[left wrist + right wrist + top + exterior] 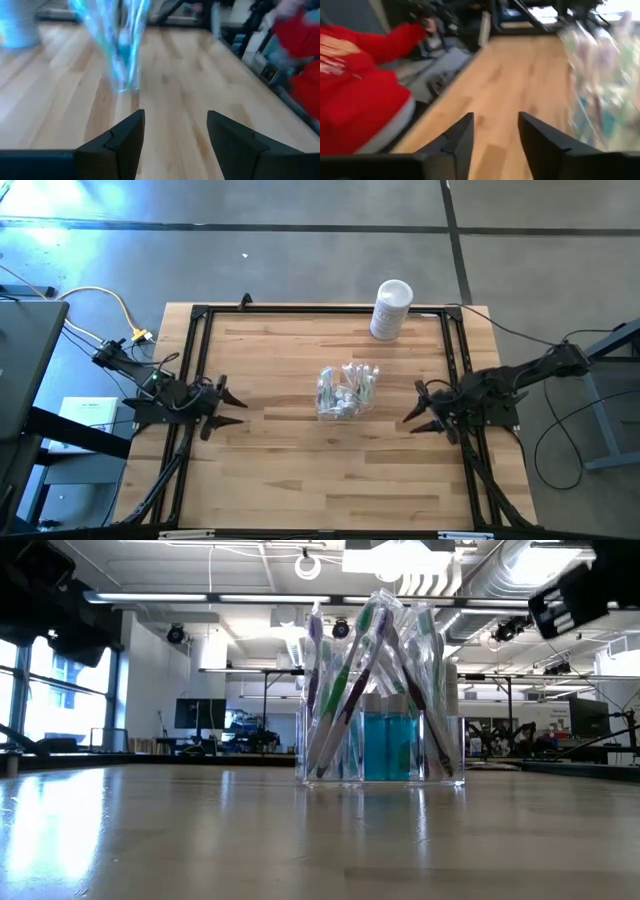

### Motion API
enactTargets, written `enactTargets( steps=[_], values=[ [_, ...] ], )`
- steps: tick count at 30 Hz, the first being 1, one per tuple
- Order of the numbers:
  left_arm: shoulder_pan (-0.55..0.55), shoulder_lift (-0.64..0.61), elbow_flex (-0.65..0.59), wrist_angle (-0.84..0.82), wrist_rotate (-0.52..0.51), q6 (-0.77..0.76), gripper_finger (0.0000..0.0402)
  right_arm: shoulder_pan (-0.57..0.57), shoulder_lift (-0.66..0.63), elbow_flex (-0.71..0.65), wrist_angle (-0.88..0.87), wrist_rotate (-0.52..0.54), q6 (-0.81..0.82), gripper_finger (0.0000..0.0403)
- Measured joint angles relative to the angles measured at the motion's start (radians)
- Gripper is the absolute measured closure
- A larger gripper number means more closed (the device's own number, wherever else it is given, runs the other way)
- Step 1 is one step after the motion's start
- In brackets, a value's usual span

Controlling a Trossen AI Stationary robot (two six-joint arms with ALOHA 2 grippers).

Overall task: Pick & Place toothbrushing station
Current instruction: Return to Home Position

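Observation:
The toothbrushing station is a small clear plastic cup standing on its base at the middle of the wooden table, holding several slim toothbrushes and teal tubes. It shows blurred in the left wrist view and in the right wrist view. My left gripper is open and empty, well to the cup's left. My right gripper is open and empty, to the cup's right.
A larger white cylindrical canister stands at the table's far edge, right of centre. A black frame runs along the table's edges. A person in a red sleeve is beyond the table's near side.

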Motion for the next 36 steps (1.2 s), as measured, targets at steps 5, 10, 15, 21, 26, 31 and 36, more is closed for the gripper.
enactTargets(
  steps=[5,10,15,21,26,31,36],
  values=[
    [0.0,-0.005,-0.026,0.078,0.021,0.038,0.0192,0.0,0.006,-0.098,0.047,0.151,0.0,0.0332],
    [0.0,-0.005,-0.027,0.07,0.038,0.05,0.0192,0.0,0.005,-0.175,0.103,0.246,-0.024,0.0395],
    [0.0,-0.005,-0.028,0.08,0.065,0.042,0.0192,0.0,-0.017,-0.202,0.11,0.244,-0.024,0.0401],
    [-0.001,-0.004,-0.033,0.114,0.277,0.078,0.0192,0.0,-0.05,-0.245,0.193,0.151,-0.037,0.0401],
    [0.0,-0.004,-0.053,0.156,0.209,0.125,0.0192,-0.006,-0.064,-0.292,0.262,0.151,-0.057,0.0401],
    [0.0,0.016,-0.059,0.178,0.198,0.174,0.0192,-0.035,-0.066,-0.293,0.248,0.147,-0.061,0.0401],
    [0.0,0.031,-0.06,0.176,0.197,0.174,0.0192,-0.094,-0.075,-0.293,0.232,0.152,-0.107,0.0401]
  ],
)
